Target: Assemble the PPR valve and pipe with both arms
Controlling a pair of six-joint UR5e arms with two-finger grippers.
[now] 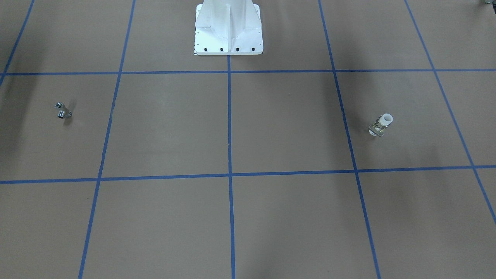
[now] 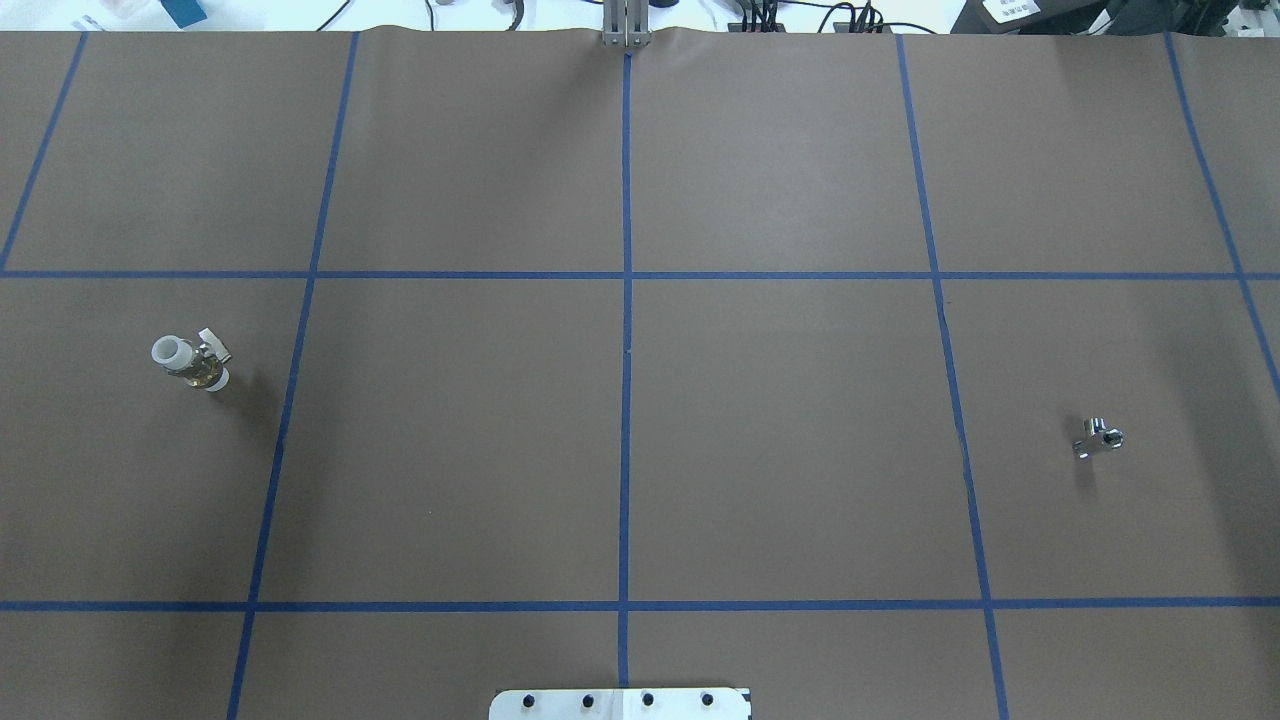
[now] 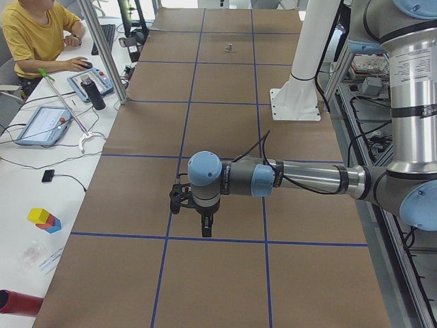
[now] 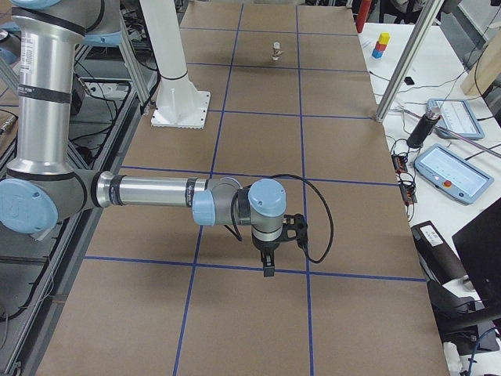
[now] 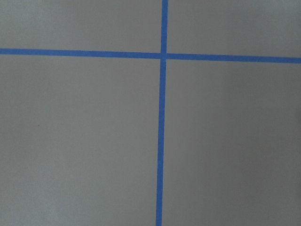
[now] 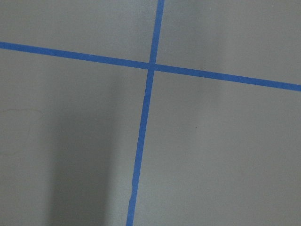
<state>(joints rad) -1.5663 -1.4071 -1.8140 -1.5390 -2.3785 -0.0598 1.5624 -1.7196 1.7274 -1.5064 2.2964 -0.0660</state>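
Overhead exterior: PPR valve [image 2: 190, 362] sat on the robot's left side, pipe [image 2: 1098, 438] far right, well apart. We judged both light and rigid, the chrome likely slippery. Pinch the valve on its brass middle, not the tab. For left gripper [image 3: 205, 227] and right gripper [image 4: 268, 266], we couldn't tell whether spread or pressed together.

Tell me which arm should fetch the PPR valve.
Left. The PPR valve sits far left in the overhead view, on the side of the left arm. The pipe lies far across, on the side of the right arm. Neither part is held yet.
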